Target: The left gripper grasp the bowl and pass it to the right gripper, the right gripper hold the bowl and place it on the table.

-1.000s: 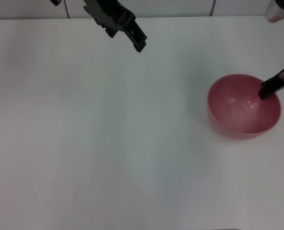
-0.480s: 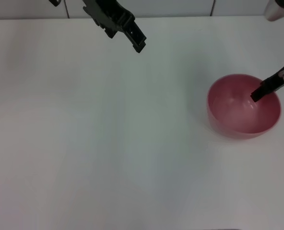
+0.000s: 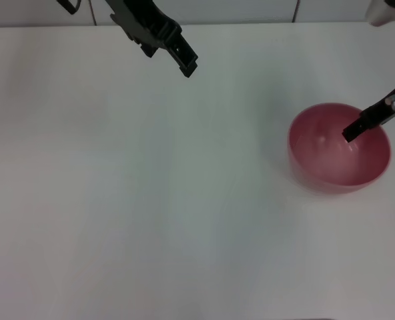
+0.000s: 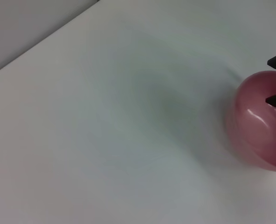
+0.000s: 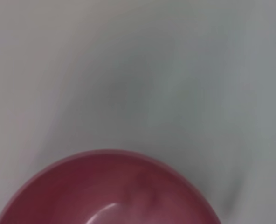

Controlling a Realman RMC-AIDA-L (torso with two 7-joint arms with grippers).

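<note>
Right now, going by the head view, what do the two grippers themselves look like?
The left gripper is chunky, matte black and blocky, with stepped, notched edges along its jaws. The right gripper is slimmer: a thin black bar with a small shiny silver fitting and a thin dark cable beside it. A pale rounded wrist section shows at the top right corner.
</note>
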